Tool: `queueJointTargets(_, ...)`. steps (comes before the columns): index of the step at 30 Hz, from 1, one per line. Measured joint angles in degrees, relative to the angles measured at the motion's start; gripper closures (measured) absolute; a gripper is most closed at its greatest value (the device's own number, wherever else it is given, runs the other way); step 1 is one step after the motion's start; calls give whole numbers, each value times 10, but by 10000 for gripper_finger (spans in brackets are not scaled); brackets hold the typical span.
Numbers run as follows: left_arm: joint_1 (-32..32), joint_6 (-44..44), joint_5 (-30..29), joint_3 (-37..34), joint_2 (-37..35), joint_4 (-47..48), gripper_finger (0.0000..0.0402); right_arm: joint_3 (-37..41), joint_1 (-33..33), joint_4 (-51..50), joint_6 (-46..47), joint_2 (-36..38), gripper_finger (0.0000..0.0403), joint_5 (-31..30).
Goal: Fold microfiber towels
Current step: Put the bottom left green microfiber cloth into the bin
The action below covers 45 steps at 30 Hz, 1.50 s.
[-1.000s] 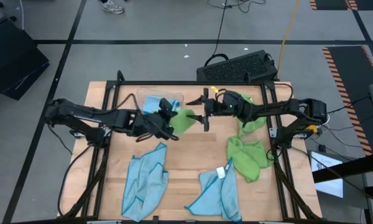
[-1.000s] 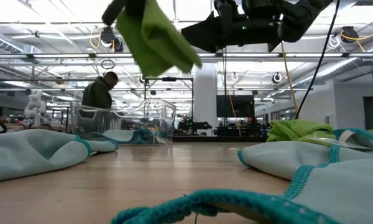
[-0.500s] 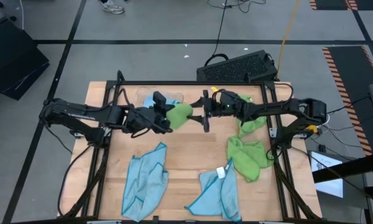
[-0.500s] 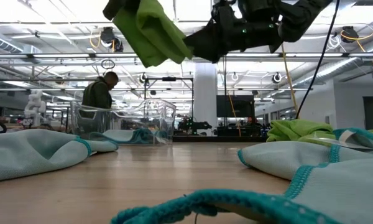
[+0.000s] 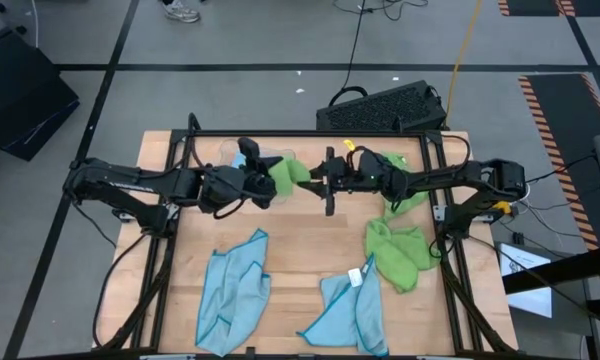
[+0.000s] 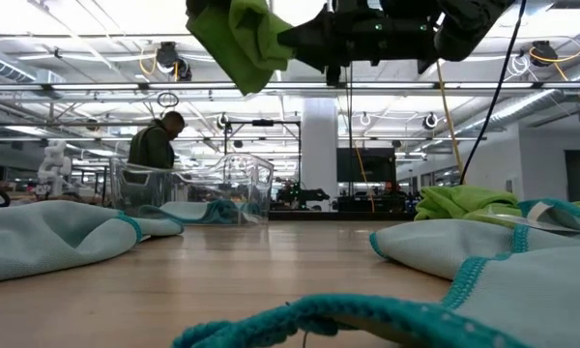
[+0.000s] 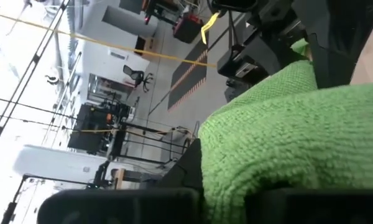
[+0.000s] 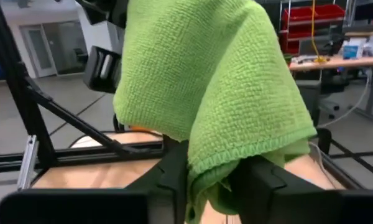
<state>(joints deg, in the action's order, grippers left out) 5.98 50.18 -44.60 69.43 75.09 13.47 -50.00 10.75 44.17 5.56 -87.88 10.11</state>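
Observation:
A lime green microfiber towel (image 5: 287,172) hangs bunched in the air over the table's far middle, high above the wood in the low view (image 6: 240,39). My left gripper (image 5: 265,182) is shut on it from the left. My right gripper (image 5: 312,180) meets it from the right, with the towel's lower hem between its fingers (image 8: 211,180). Two light blue towels (image 5: 235,290) (image 5: 345,310) lie flat near the front edge. Two more green towels (image 5: 395,255) (image 5: 405,195) lie crumpled at the right. My left gripper pinches a bunched part of the green towel (image 7: 236,180) between its two fingers, coming level from the table's left. How many layers it has does not show. The towel droops beyond the fingers, clear of the table. My right gripper has the towel's hanging hemmed edge (image 8: 205,165) between its two fingers (image 8: 174,174), several layers folded over. It comes level from the table's right. The cloth drapes slack over the fingers, clear of the table.
A clear plastic tray (image 5: 242,158) holding a blue towel stands at the far left, just behind my left gripper. A black case (image 5: 385,108) lies beyond the far edge. A person (image 6: 155,145) stands in the room behind. Bare wood (image 5: 300,240) shows in the middle.
My left gripper has carried the green towel up and toward the table's far edge. The towel now hangs closer to my right gripper, and its lower edge has come between that gripper's fingers.

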Motion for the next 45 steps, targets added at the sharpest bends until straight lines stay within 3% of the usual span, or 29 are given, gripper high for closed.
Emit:
queueJointTargets(8, -6, -63, 0, 0, 0, -4, 396, 0, 0, 12, -15, 0, 395, 38)
queueJointTargets(12, -28, -118, -15, 0, 0, 4, 383, 0, -1, 44, -8, 0, 391, 52)
queueJointTargets(23, -41, -83, -17, 0, -3, 28, 333, 0, 1, 27, -20, 0, 397, 52)
queueJointTargets(25, -40, -77, -25, -1, -3, 40, 340, 0, 1, 27, -21, 0, 397, 52)
queueJointTargets(28, -38, -79, -45, -1, -3, 32, 384, 0, 2, 28, -19, 0, 397, 51)
queueJointTargets(32, -27, -61, -46, -1, -3, 22, 393, 0, 0, 20, -17, 0, 396, 51)
queueJointTargets(35, -18, -42, -18, -1, -3, 22, 396, 0, -3, -33, -10, 3, 377, 53)
queueJointTargets(39, -13, -40, 21, -1, -11, 47, 397, -1, -4, -190, -24, 40, 310, 67)
queueJointTargets(42, -16, -40, 109, 1, -24, 73, 396, 0, -4, -310, -58, 74, 251, 66)
queueJointTargets(45, -18, -47, 186, -1, -28, 96, 396, 0, 0, -357, -76, 115, 201, 37)
